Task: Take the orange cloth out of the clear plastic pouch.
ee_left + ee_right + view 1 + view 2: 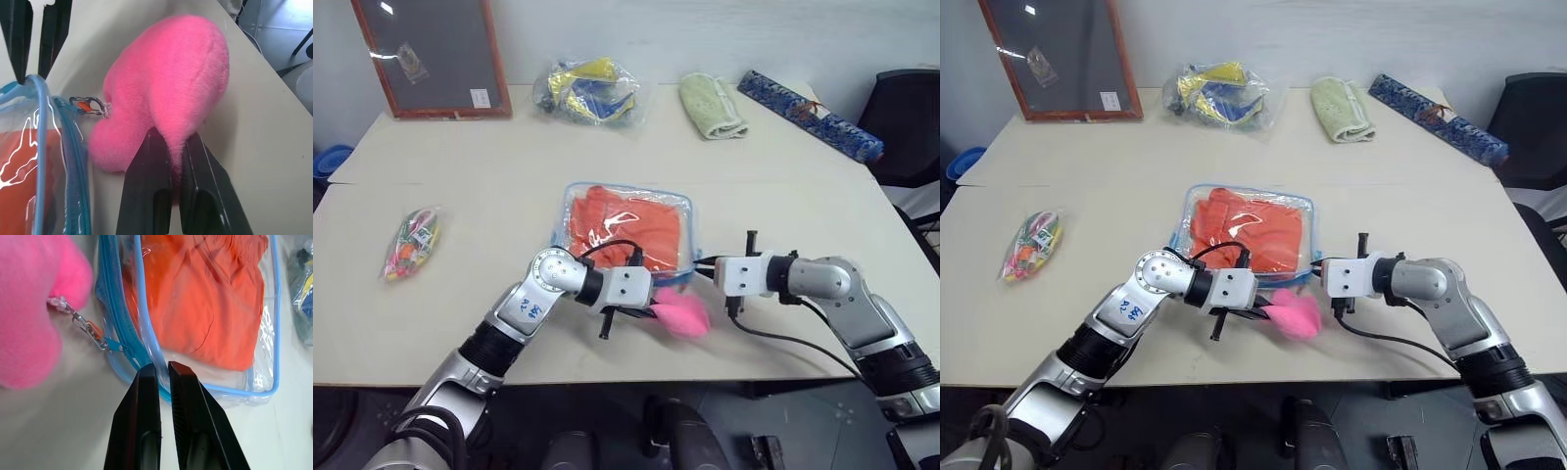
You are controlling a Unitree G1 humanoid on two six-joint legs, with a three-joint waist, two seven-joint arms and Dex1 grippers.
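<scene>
Pouch edge and pompom are where my two grippers meet, low in the centre of the head views. My left gripper (171, 147) is clamped on the pink pompom (166, 88), fingers squeezing its fluff. My right gripper (159, 369) has its fingers drawn together on the blue-edged corner of the clear plastic pouch (628, 227), next to the zipper pull. The orange cloth (625, 230) lies folded inside the pouch, mid-frame on the table (783, 196). A pale green towel (712, 106) rests near the top edge.
</scene>
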